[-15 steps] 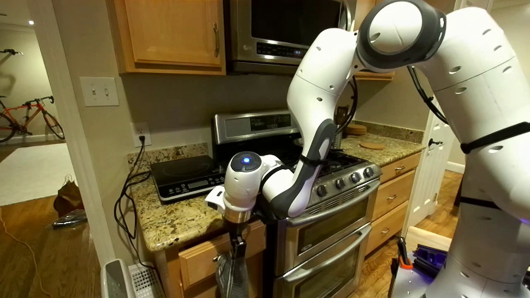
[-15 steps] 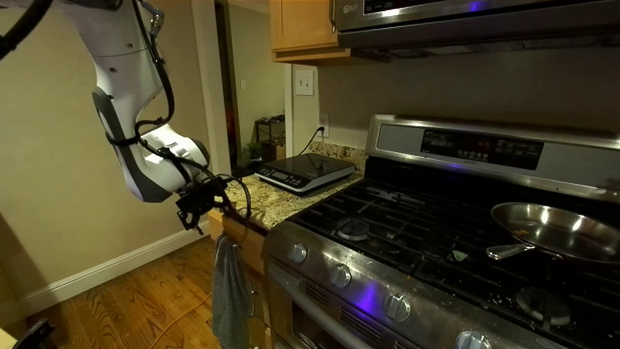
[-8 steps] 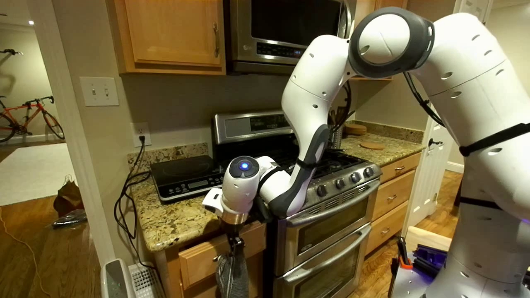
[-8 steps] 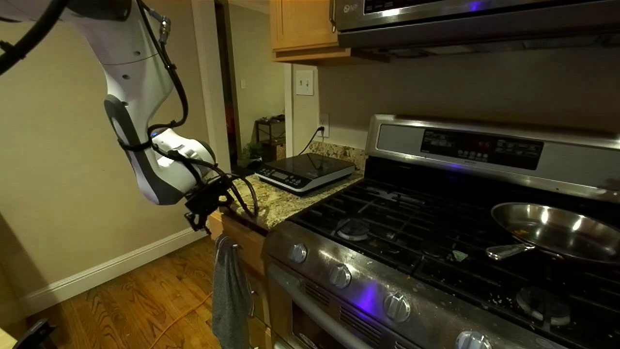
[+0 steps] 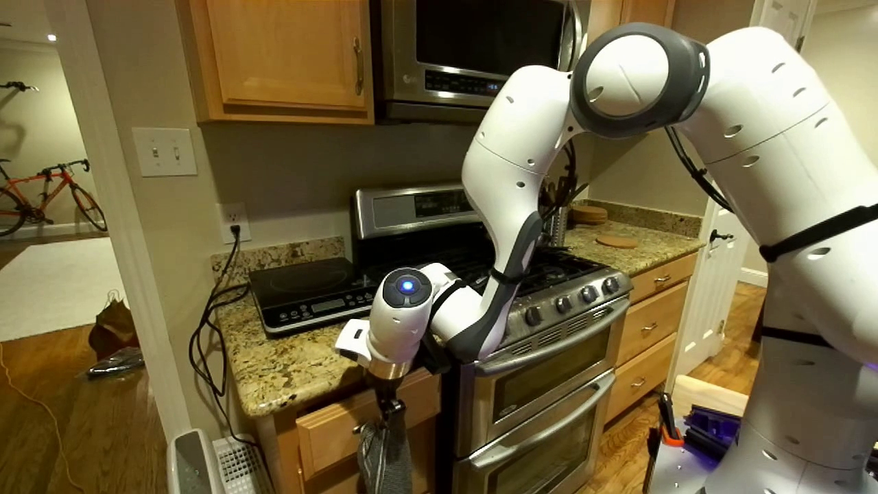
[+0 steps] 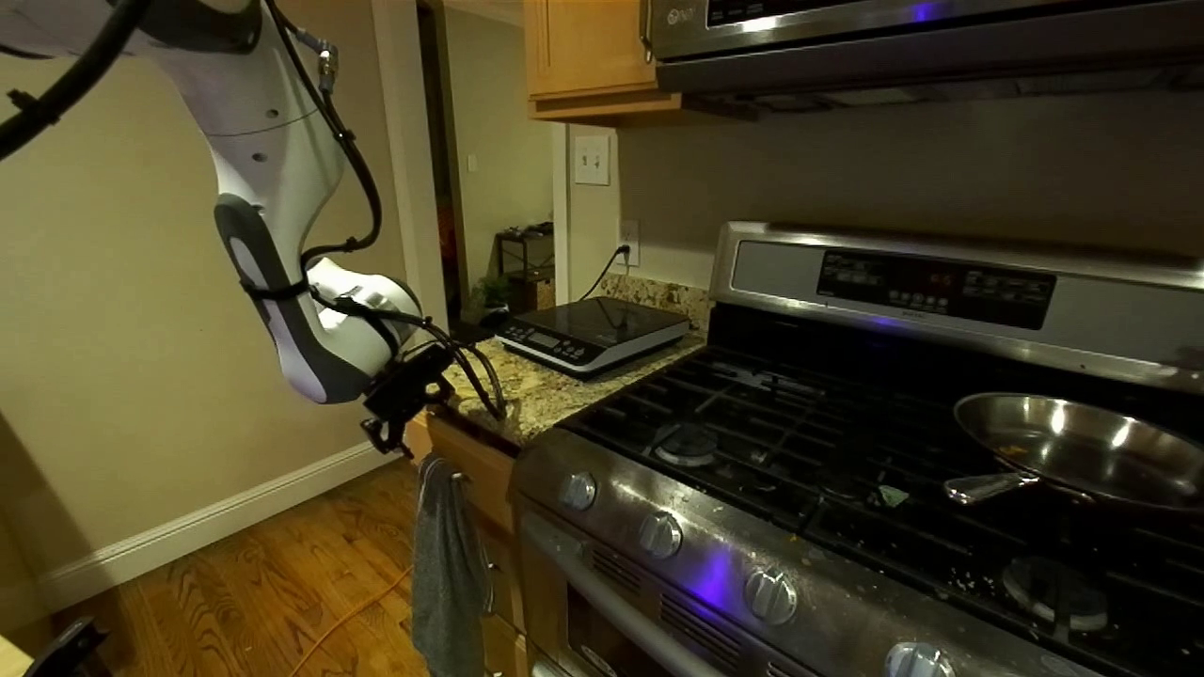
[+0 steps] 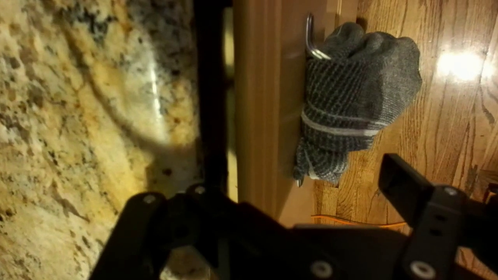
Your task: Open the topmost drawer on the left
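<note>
The drawer has a light oak front (image 5: 329, 442) under the counter, left of the stove. It also shows in an exterior view (image 6: 480, 470). In the wrist view its front's top edge (image 7: 256, 116) stands a little out from the counter, with a dark gap and pale strip behind it. Its metal handle (image 7: 310, 37) carries a dark grey towel (image 7: 354, 85), which also hangs in both exterior views (image 5: 385, 460) (image 6: 450, 564). My gripper (image 7: 303, 179) is open and empty. One finger is in front of the drawer front; the other is near the dark gap, its tip hard to make out.
The granite counter (image 5: 295, 374) overhangs the drawer and bears a black induction cooktop (image 5: 302, 295). The steel oven (image 5: 549, 398) stands right beside the drawer. A pan (image 6: 1082, 442) sits on the stove. An orange cord (image 7: 350, 221) lies on the wood floor.
The arm and gripper have come down, with the hand closer to the drawer's top edge. The drawer and towel have not visibly moved.
</note>
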Action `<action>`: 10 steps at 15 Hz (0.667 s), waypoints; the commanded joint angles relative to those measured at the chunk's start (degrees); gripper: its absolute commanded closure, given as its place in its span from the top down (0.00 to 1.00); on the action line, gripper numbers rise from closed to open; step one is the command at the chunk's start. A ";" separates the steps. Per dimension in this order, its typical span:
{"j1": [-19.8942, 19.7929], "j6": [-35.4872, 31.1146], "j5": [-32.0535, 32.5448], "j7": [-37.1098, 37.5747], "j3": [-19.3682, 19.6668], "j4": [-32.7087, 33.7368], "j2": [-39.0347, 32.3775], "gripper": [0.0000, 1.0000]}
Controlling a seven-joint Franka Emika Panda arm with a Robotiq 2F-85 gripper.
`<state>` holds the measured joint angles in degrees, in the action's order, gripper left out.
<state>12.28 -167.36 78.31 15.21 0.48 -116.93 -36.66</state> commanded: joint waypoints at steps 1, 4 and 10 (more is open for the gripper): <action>1.09 -2.07 5.53 5.00 1.67 1.89 -1.38 1.00; 0.81 -2.01 7.23 6.45 1.14 2.62 -2.36 1.00; 1.06 -1.57 8.48 7.39 0.57 3.68 -4.28 1.00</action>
<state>12.72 -168.08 84.43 20.05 0.49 -114.35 -39.70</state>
